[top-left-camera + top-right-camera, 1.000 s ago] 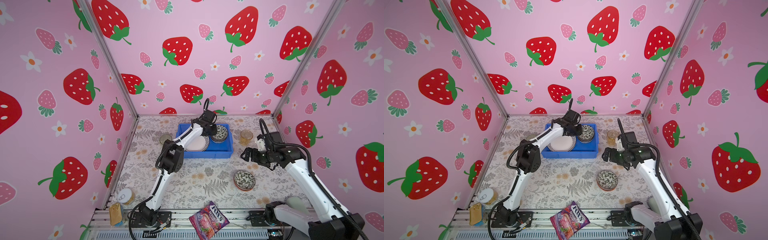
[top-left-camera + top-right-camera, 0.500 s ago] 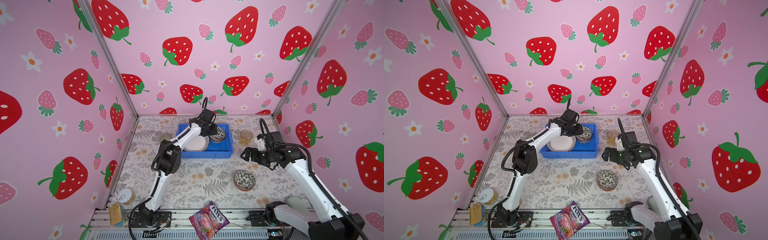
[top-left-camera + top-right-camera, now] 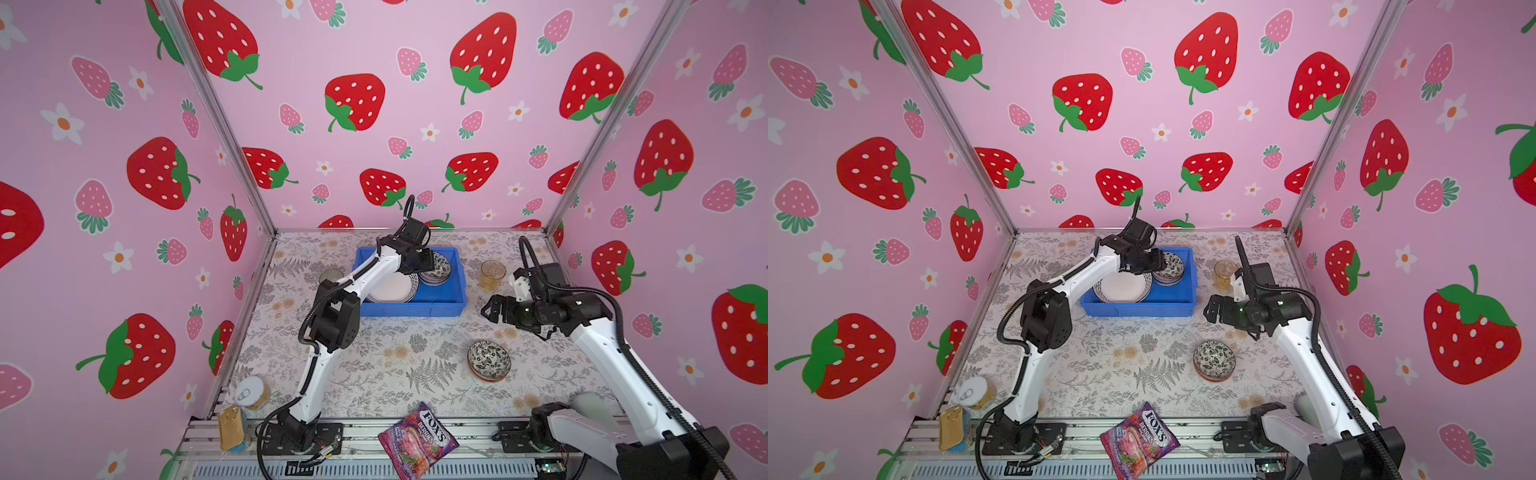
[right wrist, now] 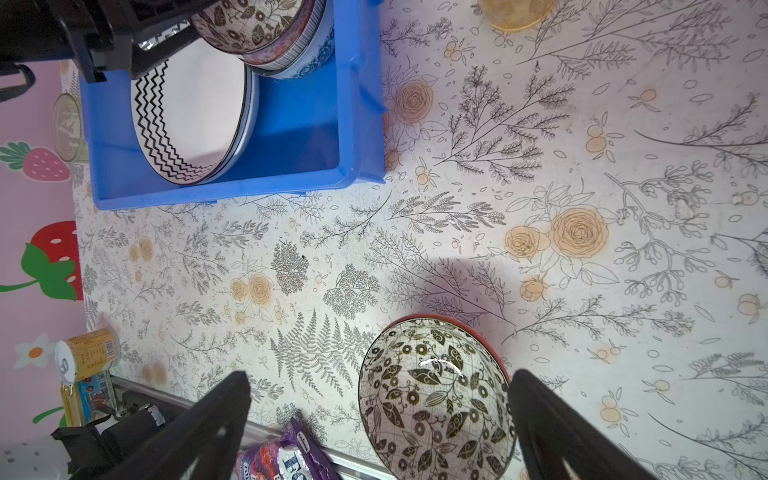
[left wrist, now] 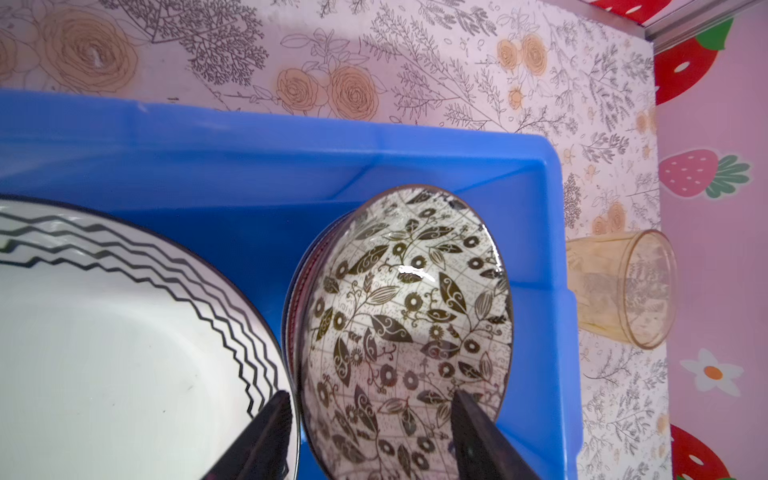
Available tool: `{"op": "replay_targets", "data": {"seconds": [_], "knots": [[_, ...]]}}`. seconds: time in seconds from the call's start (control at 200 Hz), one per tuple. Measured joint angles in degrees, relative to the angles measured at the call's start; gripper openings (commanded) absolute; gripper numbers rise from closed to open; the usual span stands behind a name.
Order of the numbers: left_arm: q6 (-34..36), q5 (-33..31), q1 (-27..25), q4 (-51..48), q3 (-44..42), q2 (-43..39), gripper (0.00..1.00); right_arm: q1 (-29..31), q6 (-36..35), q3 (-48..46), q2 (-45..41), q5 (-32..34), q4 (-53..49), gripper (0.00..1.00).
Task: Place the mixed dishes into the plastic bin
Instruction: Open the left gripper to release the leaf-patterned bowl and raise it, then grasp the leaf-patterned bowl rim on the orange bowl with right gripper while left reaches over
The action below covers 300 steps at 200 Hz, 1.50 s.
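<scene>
Ceramic black-and-white bowl (image 5: 407, 316) sits nested on the bowl stack inside the blue plastic bin (image 5: 249, 153), beside the zigzag-rim plate (image 5: 104, 332). The left gripper (image 5: 370, 432), narrower a second ago, now has its jaws apart on either side of the bowl's rim, so this bowl is judged released. Still outside the bin: a matching bowl (image 3: 488, 360) near the right gripper (image 4: 380, 377), whose jaws stand wide apart and empty, the amber tumbler (image 3: 492, 275) and the green tumbler (image 3: 331, 276).

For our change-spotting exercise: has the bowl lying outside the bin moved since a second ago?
No. The bowl stays where it was, relative to the blue bin.
</scene>
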Motion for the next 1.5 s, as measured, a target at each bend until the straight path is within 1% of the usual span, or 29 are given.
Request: {"op": "replay_targets", "data": {"seconds": [0.18,0.26,0.365,0.52,0.67,0.935,1.086,1.251,1.376,1.406,1.426,1.501], "knots": [[0.42,0.00,0.00,0.09,-2.38,-4.74,0.65,-0.28,-0.26,-0.07,-0.02,0.00,0.02,1.00],[0.59,0.28,0.00,0.04,-3.61,-7.45,0.68,-0.28,-0.39,-0.37,-0.02,0.00,0.00,1.00],[0.87,0.81,0.00,0.20,-5.33,-10.73,0.75,-0.39,-0.42,-1.18,0.00,0.02,0.11,0.98],[1.57,0.83,0.00,-0.09,-9.75,-16.33,0.91,-0.48,-0.44,-2.47,0.20,2.47,-0.74,0.95],[2.05,-0.33,0.00,-0.35,-16.24,-23.21,1.00,-0.50,-0.68,-4.87,0.50,4.85,-2.95,0.90],[0.11,-2.25,0.00,0.28,-30.82,-36.41,0.99,-0.59,-0.50,-10.80,-1.42,5.64,-5.38,0.80],[-1.73,-2.19,-0.07,0.35,-38.53,-41.81,0.99,-0.81,-0.15,-15.56,-3.41,4.59,-5.29,0.73],[-3.48,-2.14,-0.50,0.24,-44.81,-45.88,0.99,-0.85,0.74,-18.62,-4.57,2.56,-4.79,0.63],[-4.50,-2.16,-1.57,0.24,-48.46,-48.37,0.99,-0.85,1.14,-20.15,-5.09,1.03,-3.21,0.53],[-4.81,-2.14,-1.90,0.31,-49.09,-48.78,0.99,-0.85,1.33,-20.68,-5.22,0.63,-2.82,0.53],[-5.01,-2.16,-2.08,0.39,-49.44,-48.98,0.99,-0.85,1.55,-21.03,-5.29,0.48,-2.58,0.48],[-5.51,-2.08,-2.62,0.50,-50.14,-49.18,0.99,-0.85,2.03,-22.14,-5.53,0.07,-2.12,0.43]]}}
